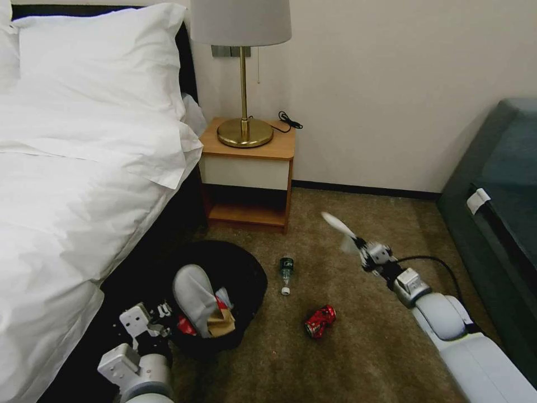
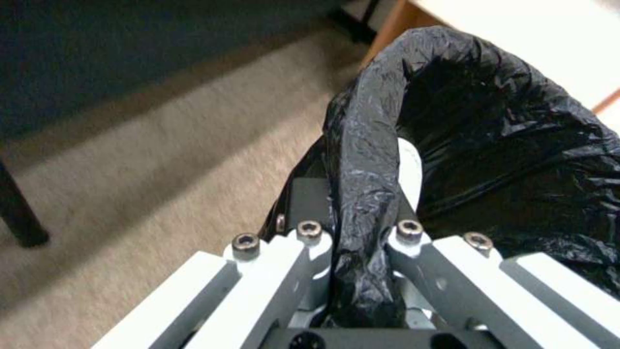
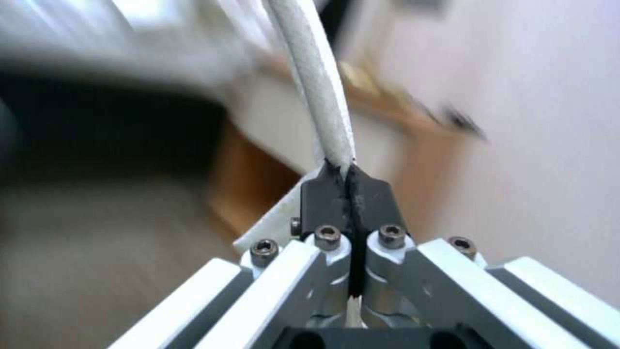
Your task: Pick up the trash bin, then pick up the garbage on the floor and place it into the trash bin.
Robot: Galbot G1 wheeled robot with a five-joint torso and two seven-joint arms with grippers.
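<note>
meanwhile left gripper clamps the trash bin rim, right gripper pinches one slipper; one can, one bottle on carpet.

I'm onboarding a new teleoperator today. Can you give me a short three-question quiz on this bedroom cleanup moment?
1. True or false: the left gripper has its jaws clamped on the trash bin rim.
2. What does the right gripper hold? A) red can B) white slipper C) green bottle
3. Fill in: two litter pieces lie on the carpet, the green bottle and the ____.

Key:
1. True
2. B, the white slipper
3. crushed red can
</note>
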